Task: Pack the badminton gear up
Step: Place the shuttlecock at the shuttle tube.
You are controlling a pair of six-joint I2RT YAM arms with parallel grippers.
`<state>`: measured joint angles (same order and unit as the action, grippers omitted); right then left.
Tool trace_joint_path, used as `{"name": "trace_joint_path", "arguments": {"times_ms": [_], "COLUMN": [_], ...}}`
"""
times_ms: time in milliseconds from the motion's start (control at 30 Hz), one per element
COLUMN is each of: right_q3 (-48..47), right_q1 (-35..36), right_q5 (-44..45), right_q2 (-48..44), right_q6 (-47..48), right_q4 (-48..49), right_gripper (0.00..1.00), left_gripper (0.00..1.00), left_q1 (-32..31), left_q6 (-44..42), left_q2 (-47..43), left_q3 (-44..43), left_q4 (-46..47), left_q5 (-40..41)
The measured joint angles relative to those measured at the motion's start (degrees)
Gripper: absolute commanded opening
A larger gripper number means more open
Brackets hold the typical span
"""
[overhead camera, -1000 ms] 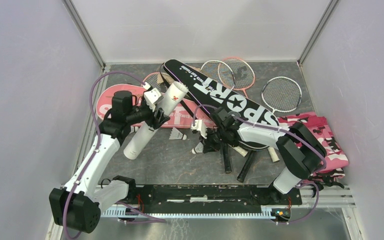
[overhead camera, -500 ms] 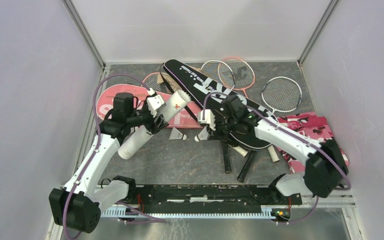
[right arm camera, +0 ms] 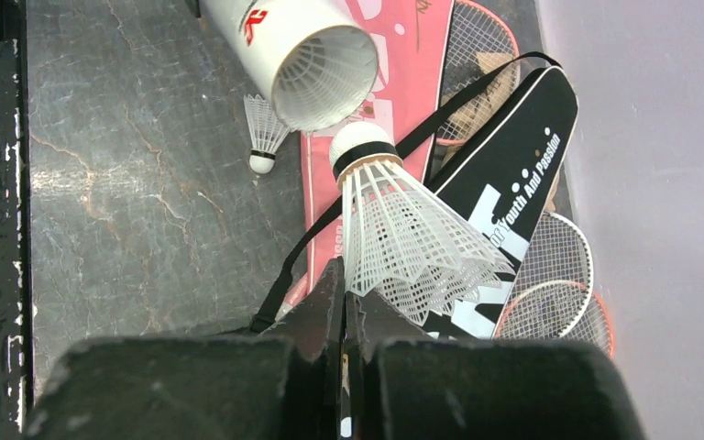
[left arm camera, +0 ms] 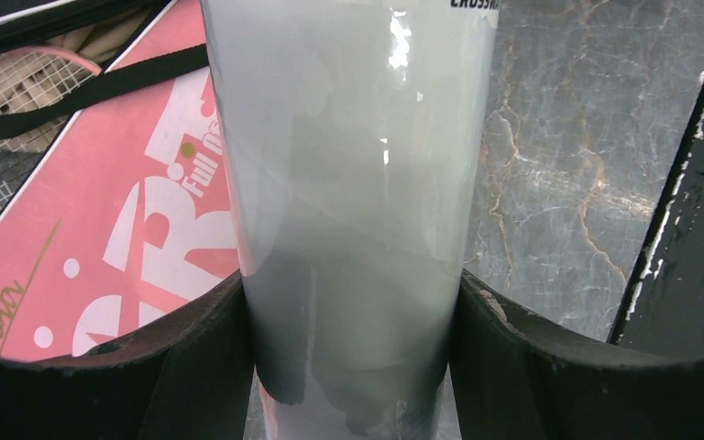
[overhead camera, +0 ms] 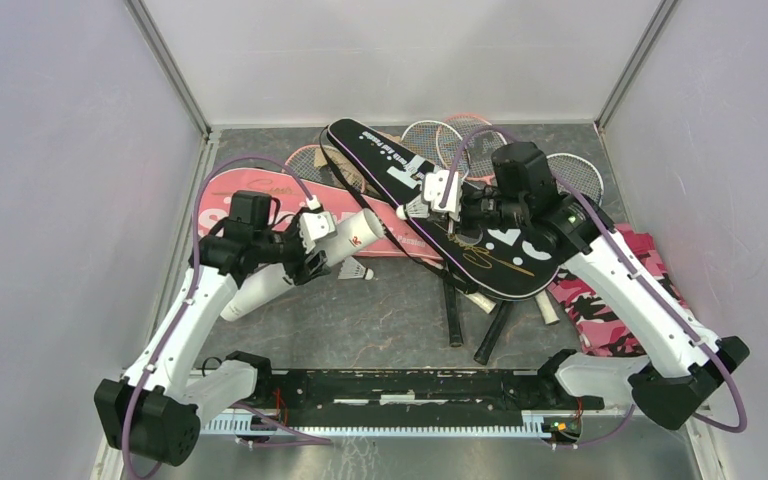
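My left gripper (overhead camera: 305, 252) is shut on the long white tube (overhead camera: 290, 268), black fingers (left arm camera: 192, 367) pressed on both sides of it. The tube (left arm camera: 357, 183) lies slanted, and its open mouth (right arm camera: 324, 78) points right. Raised over the black "SPORT" cover (overhead camera: 380, 155), my right gripper (overhead camera: 432, 208) is shut on a white shuttlecock (overhead camera: 415, 211), pinching the skirt edge (right arm camera: 403, 234). The cork (right arm camera: 359, 147) points at the tube mouth, a short way off. A second shuttlecock (overhead camera: 360, 271) lies on the table by the tube. The pink cover (overhead camera: 265, 190) lies under the tube.
Several rackets (overhead camera: 585, 175) lie at the back, partly under the covers, with their handles (overhead camera: 495, 335) sticking out toward the front. A pink camouflage cloth (overhead camera: 610, 310) lies at the right. Grey walls enclose the table on three sides.
My right gripper shut on the shuttlecock, lifted it off the table and carried it back and right over the black cover. My left gripper lowered the tube to a flatter slant.
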<state>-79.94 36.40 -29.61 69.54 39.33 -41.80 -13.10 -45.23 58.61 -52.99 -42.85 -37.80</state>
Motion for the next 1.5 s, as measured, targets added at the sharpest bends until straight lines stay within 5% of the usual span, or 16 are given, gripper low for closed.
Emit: {"name": "trace_joint_path", "arguments": {"times_ms": [733,1133,1500], "right_q3": [-1.6,-1.6,-0.4], "right_q1": [7.4,8.6,8.6], "right_q5": [-0.4,-5.2,-9.0], "right_q2": [6.9,9.2,8.8], "right_q6": [-0.1,6.0,6.9], "right_q4": [-3.3,-7.8,-7.3], "right_gripper": [0.01,0.46,0.54], "left_gripper": [0.4,0.4,0.39], "left_q1": [-7.7,-10.1,-10.7], "left_q6": [0.0,1.5,2.9], "left_q2": [0.1,0.7,0.7], "left_q3": [-0.7,-0.7,-0.7], "left_q4": [-0.7,0.5,2.6], "left_q5": [-1.7,0.2,0.2]}}
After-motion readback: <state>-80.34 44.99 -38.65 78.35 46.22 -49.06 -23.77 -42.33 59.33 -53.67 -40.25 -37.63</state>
